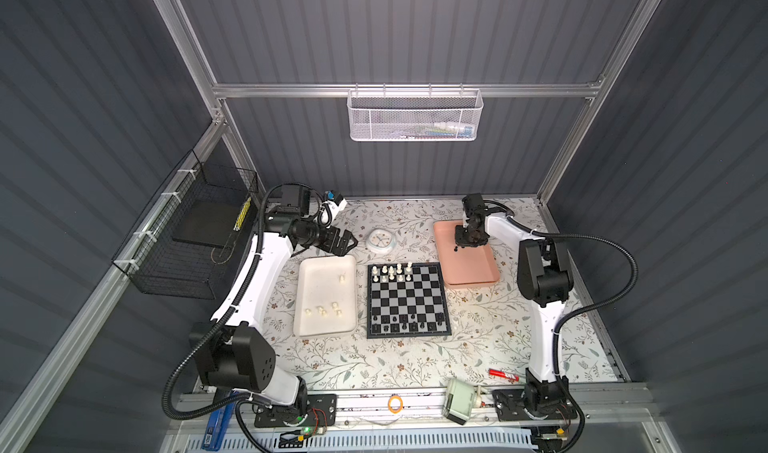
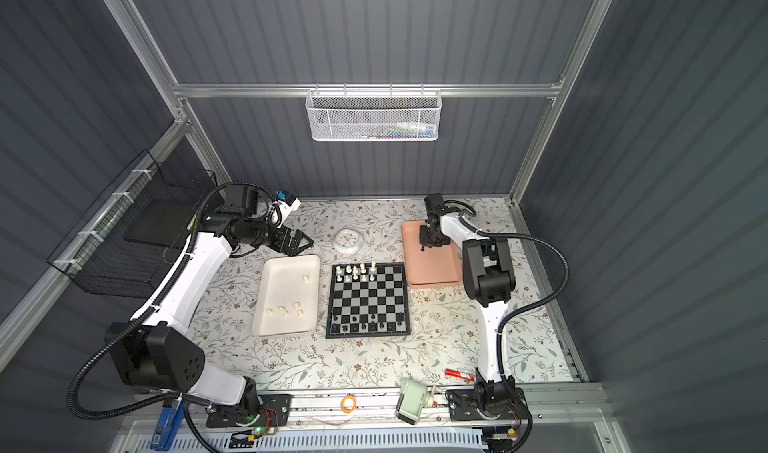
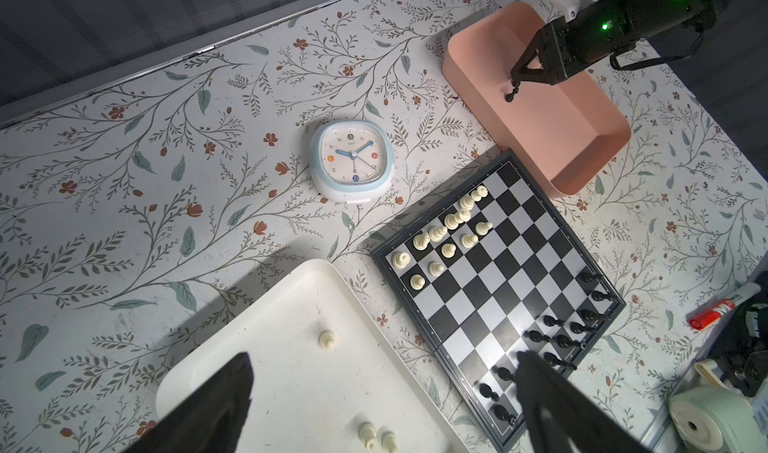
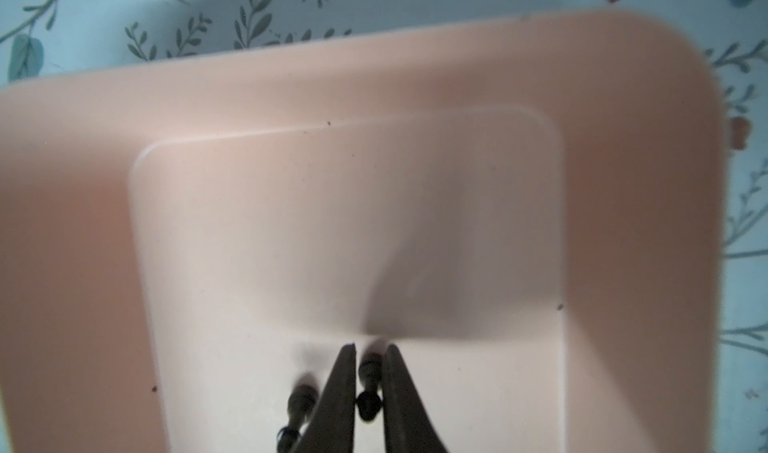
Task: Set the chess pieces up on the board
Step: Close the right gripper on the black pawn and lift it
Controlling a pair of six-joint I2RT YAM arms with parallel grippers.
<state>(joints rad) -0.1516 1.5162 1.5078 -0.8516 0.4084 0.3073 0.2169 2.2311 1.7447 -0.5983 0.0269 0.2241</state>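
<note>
The board (image 1: 406, 302) lies mid-table, with cream-white chess pieces (image 1: 392, 272) on its far rows and black ones (image 1: 405, 323) on its near rows. More white pieces (image 1: 323, 310) lie in the white tray (image 1: 309, 289) to its left. My right gripper (image 4: 371, 347) is down in the pink tray (image 4: 457, 181), shut on a black chess piece (image 4: 369, 382). A second black piece (image 4: 301, 401) stands just beside one finger. In both top views the left gripper (image 1: 349, 243) hovers open and empty past the white tray's far edge.
A small white-and-blue clock (image 1: 381, 240) sits behind the board, between the two trays. Near the table's front edge lie a red marker (image 1: 503, 374), a pale green device (image 1: 459, 399) and an orange ring (image 1: 395, 403).
</note>
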